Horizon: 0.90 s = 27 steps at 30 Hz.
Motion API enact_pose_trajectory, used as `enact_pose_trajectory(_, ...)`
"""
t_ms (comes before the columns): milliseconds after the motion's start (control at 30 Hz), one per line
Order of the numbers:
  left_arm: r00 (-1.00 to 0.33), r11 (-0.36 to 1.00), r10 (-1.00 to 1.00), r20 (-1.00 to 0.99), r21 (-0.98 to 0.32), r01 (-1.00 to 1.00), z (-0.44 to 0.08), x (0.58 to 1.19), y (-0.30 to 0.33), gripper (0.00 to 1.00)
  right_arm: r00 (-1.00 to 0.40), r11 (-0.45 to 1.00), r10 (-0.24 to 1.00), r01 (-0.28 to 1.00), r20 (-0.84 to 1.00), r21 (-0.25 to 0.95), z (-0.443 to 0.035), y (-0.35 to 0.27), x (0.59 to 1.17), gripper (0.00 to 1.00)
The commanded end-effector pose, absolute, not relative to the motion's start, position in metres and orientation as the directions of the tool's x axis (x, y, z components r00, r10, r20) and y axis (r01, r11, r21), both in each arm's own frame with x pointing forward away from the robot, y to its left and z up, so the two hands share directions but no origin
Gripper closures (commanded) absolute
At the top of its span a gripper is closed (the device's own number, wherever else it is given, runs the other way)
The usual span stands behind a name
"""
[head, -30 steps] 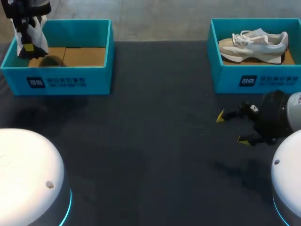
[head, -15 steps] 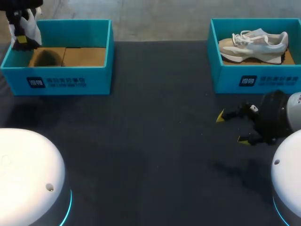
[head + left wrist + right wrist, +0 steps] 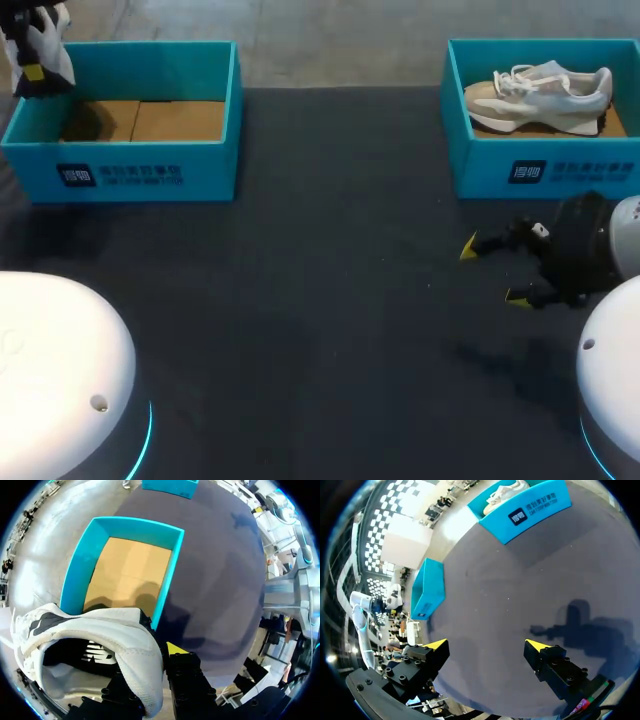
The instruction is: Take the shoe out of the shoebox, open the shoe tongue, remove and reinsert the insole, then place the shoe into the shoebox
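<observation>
My left gripper [image 3: 34, 70] hangs high above the far left corner of the left blue shoebox [image 3: 120, 150], shut on a white shoe [image 3: 46, 42]. In the left wrist view the shoe [image 3: 100, 635] has its heel collar pinched between the fingers, one yellow fingertip [image 3: 175, 648] showing beside it. That gripper [image 3: 152, 655] is well above the shoebox [image 3: 80, 570], whose cardboard floor is bare. My right gripper [image 3: 490, 270] stands open well above the table in front of the right shoebox [image 3: 540, 165]. Nothing is between its fingers [image 3: 436, 644].
The right shoebox holds a second pale shoe [image 3: 545, 92] standing on its sole. That box [image 3: 530, 510] and the left one [image 3: 427, 587] lie ahead of my right gripper [image 3: 486, 644]. Dark tabletop [image 3: 330, 250] spreads between the boxes.
My left gripper has moved left with the white shoe, from above the left shoebox to above its far left corner. The right arm has not moved.
</observation>
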<state>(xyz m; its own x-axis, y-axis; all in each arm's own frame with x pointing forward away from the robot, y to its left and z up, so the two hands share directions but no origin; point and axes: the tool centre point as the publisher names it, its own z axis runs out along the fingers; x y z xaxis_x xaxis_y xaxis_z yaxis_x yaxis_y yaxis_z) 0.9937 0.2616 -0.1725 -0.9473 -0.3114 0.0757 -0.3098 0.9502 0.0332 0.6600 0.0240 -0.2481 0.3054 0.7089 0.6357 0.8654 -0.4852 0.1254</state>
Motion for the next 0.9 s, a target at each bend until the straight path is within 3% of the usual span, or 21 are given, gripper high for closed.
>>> enact_pose_trajectory(33, -0.936, 0.942, -0.335, 0.11, 0.034, -0.333, -0.181, 1.015, 0.278, 1.0, 0.308, -0.488, 0.711, 0.864, 0.632, 0.127, -0.247, 0.025, 0.658, 0.0)
enact_pose_trajectory(900, -0.905, 0.912, -0.411, 0.107, 0.051, -0.407, -0.19, 1.033, 0.287, 1.0, 0.308, -0.488, 0.711, 0.864, 0.632, 0.127, -0.247, 0.025, 0.658, 0.0)
